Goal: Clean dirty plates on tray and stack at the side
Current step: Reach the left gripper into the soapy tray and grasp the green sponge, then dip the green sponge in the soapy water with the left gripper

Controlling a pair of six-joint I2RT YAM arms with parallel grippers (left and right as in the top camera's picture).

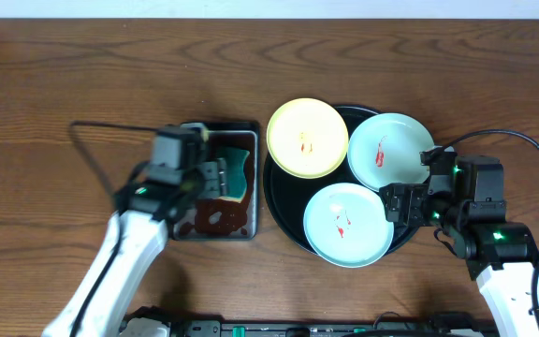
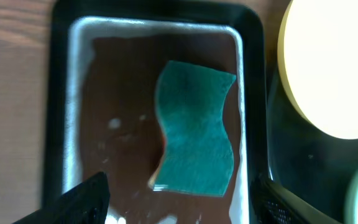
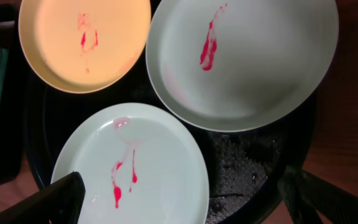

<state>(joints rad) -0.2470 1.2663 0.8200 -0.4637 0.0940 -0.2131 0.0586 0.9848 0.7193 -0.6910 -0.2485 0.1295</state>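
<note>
Plates (image 1: 308,138) on tray (image 1: 284,201): one yellow, two mint

No legible text, label, brand, number or sign on the plates (image 1: 307,138), the tray (image 1: 291,202) or the metal pan (image 2: 73,124).

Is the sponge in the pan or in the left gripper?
In the pan. The sponge lies flat inside the pan; the left gripper is open, its fingers spread wide to either side, not touching it.

three red-smeared plates, one yellow (image 1: 307,138), two mint (image 1: 389,150) (image 1: 348,224), flat on black tray (image 1: 281,201)
</note>
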